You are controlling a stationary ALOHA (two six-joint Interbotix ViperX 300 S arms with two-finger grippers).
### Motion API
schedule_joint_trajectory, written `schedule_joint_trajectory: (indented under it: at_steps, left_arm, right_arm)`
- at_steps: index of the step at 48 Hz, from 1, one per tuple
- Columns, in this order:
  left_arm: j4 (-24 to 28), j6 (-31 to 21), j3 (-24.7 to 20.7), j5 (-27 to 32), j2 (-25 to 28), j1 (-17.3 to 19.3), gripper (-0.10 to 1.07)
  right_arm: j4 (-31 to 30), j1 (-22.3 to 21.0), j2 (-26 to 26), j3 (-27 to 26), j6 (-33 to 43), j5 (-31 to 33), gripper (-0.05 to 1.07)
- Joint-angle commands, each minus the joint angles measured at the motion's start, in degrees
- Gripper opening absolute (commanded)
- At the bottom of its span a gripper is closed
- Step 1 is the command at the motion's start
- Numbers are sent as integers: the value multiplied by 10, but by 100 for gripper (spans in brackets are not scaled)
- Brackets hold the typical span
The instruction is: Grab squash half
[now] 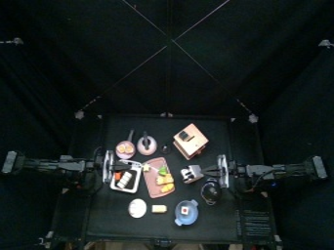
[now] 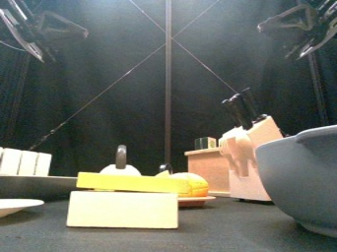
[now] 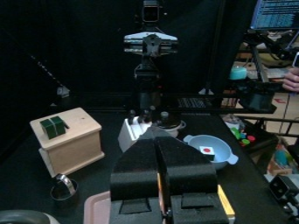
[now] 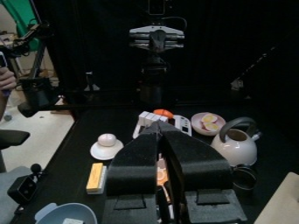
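The squash half [image 1: 164,182] is a yellow-orange piece lying on the pink cutting board [image 1: 155,166] in the middle of the table. In the front view the squash half [image 2: 190,183] shows low behind a yellow block. My left gripper [image 1: 112,172] hangs over the table's left edge, and the left wrist view shows the left gripper [image 3: 163,145] shut and empty. My right gripper [image 1: 217,173] hangs over the right edge, and the right wrist view shows the right gripper [image 4: 163,140] shut and empty. Both are raised and apart from the squash.
A wooden box [image 1: 189,140] and a kettle [image 1: 146,143] stand at the back. A blue bowl [image 1: 187,212], a white plate [image 1: 139,207] and a yellow block [image 2: 125,197] sit at the front. A dish rack [image 1: 124,179] is left of the board. A person's hand [image 3: 288,79] shows beyond the curtains.
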Motion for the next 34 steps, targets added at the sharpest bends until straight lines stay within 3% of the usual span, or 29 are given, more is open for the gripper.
schedule_joint_trajectory:
  at_steps: [1, 24, 34]
  left_arm:
    - [-4, 2, -3, -6, 24, -7, -5]
    - [2, 2, -7, -6, 44, -7, -3]
    - [2, 2, -7, -6, 43, -7, -2]
  right_arm:
    - [0, 2, 18, -11, 4, -5, -2]
    - [10, 12, 196, -116, 15, -7, 3]
    - [85, 17, 262, -171, 16, 0, 4]
